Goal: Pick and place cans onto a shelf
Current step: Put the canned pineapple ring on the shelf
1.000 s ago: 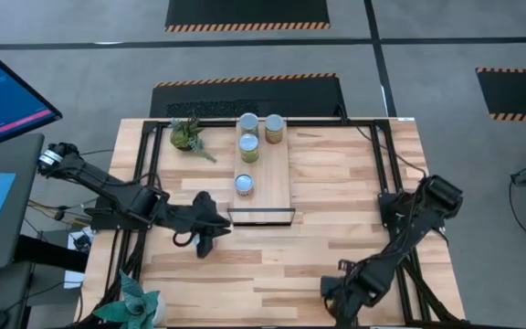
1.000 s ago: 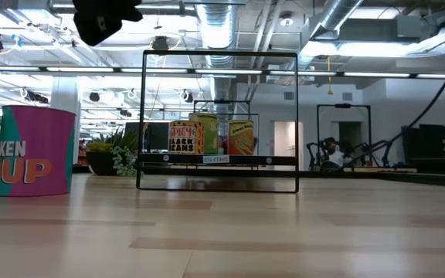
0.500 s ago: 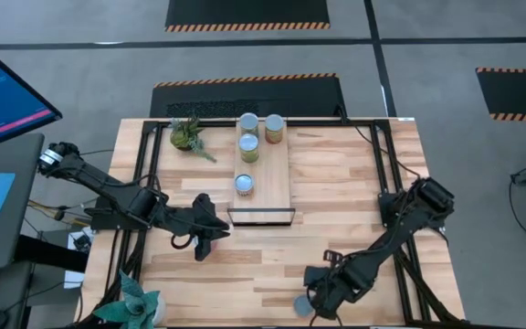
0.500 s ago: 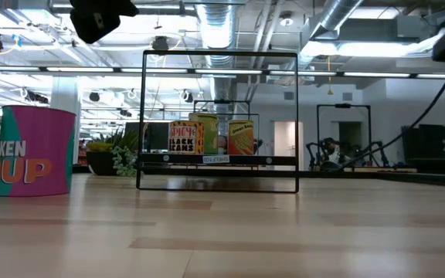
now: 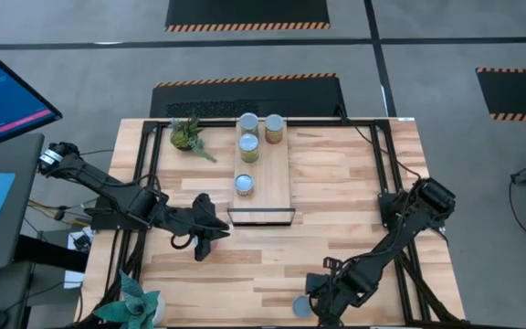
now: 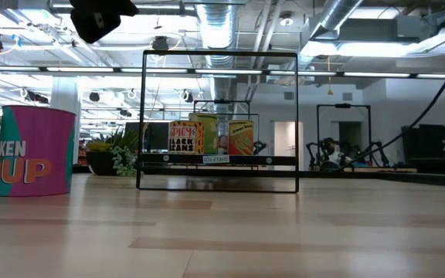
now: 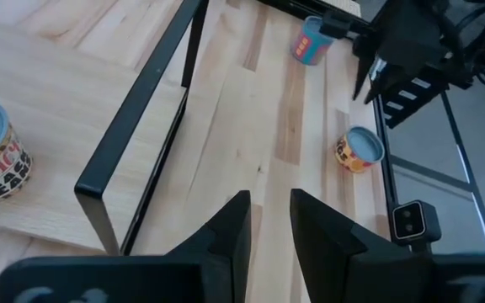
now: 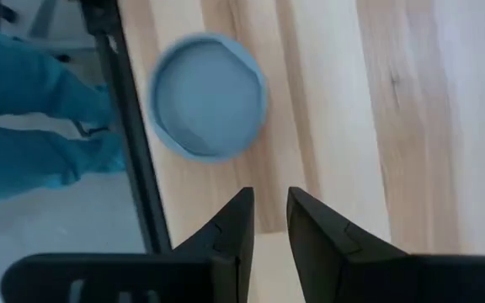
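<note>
**op:** Since a second ago my right gripper (image 5: 320, 306) swung over the small silver-blue-topped tin can (image 5: 301, 306) at the table's near edge, fingers nearly closed, empty.

**reply:** Probably light, rigid, slick; grip its sides. Left gripper (image 5: 199, 249) waits before the light-wood shelf (image 5: 277, 178), nearly closed too.

I see a small green plant (image 5: 186, 133) at the table's (image 5: 336, 192) upper left, a second plant (image 5: 133, 302) at its lower left corner, and a blue monitor (image 5: 3, 87) at the frame's left edge.
</note>
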